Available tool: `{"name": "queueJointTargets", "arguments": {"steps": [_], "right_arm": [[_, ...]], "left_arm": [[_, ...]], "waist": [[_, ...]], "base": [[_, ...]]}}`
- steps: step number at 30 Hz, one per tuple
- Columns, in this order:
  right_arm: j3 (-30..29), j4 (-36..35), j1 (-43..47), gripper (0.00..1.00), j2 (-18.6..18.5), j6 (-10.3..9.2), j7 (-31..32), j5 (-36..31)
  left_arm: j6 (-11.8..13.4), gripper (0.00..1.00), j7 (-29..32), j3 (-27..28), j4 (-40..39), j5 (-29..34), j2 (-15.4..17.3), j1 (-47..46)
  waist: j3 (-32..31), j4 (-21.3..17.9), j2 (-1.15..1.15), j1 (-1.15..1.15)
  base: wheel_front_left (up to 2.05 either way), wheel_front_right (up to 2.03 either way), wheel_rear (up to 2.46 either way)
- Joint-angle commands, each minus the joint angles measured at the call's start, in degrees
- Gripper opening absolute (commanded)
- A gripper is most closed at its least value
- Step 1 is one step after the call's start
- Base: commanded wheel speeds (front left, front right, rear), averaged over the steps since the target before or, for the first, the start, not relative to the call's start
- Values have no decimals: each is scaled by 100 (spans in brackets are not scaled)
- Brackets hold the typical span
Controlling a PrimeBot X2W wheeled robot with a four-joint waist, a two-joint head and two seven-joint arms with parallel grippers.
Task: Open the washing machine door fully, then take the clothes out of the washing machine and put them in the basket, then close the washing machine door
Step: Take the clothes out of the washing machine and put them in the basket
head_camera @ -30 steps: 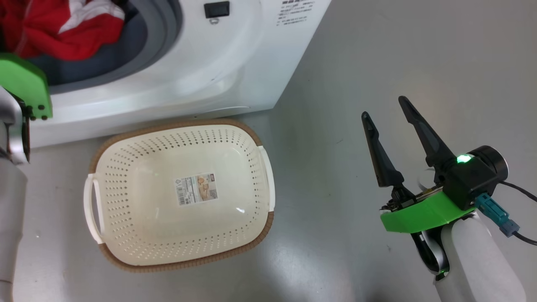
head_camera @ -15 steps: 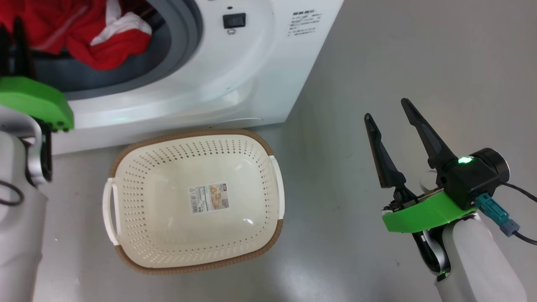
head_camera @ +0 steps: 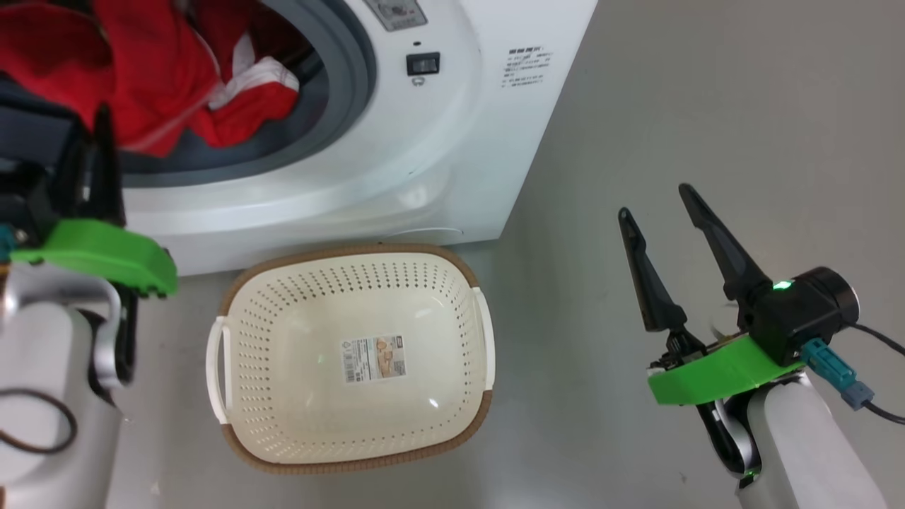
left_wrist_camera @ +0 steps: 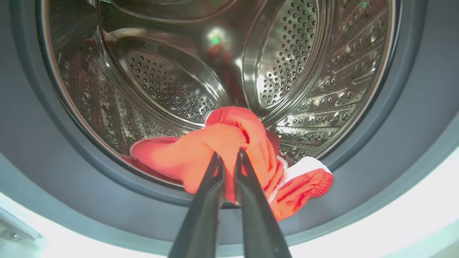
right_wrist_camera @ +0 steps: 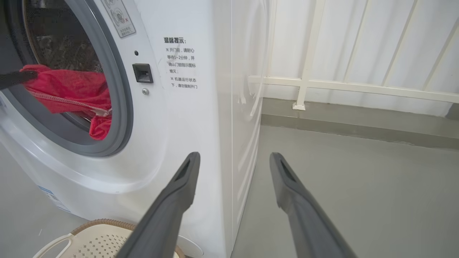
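Grey floor (head_camera: pixel 707 106) below, the left gripper (left_wrist_camera: pixel 229 154) pinches a bunched fold of limp, probably light red fabric clothes (left_wrist_camera: pixel 179 154); right gripper (head_camera: pixel 653 200) gapes empty.

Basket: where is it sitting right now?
In the head view the basket stands on the floor at lower centre, just in front of the washing machine and to the left of the right gripper.
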Motion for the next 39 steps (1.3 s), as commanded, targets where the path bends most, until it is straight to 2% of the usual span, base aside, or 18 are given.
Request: {"name": "queueJointTargets", "arguments": {"steps": [1, 8, 19, 25, 32, 39], "right_arm": [[100, -107, 133, 100, 22, 26, -36, -28], [20, -98, 220, 100, 23, 26, -36, 4], [-62, -136, 309, 100, 23, 26, -36, 33], [-107, -141, 391, 100, 23, 26, -36, 43], [-55, -186, 386, 100, 23, 26, -36, 80], [-15, -198, 320, 100, 23, 26, -36, 89]], "left_arm": [[-9, 0, 37, 175, -329, -63, 188, 180], [106, 0, 229, 171, -1170, -266, 19, 826], [348, 0, 604, 97, -2562, -379, -64, 1724], [403, 0, 857, -14, -3070, -569, -197, 2280], [354, 0, 1026, -195, -2963, -824, -396, 2690], [70, 0, 1067, -373, -2003, -1143, -613, 2580]], "waist": [[-105, 37, 0, 0], [-272, 87, 0, 0], [-424, 76, 0, 0], [-506, 67, 0, 0], [-421, 10, 0, 0], [-166, -48, 0, 0]], "base": [[0, 0, 0], [0, 0, 0], [0, 0, 0], [0, 0, 0], [0, 0, 0], [0, 0, 0]]}}
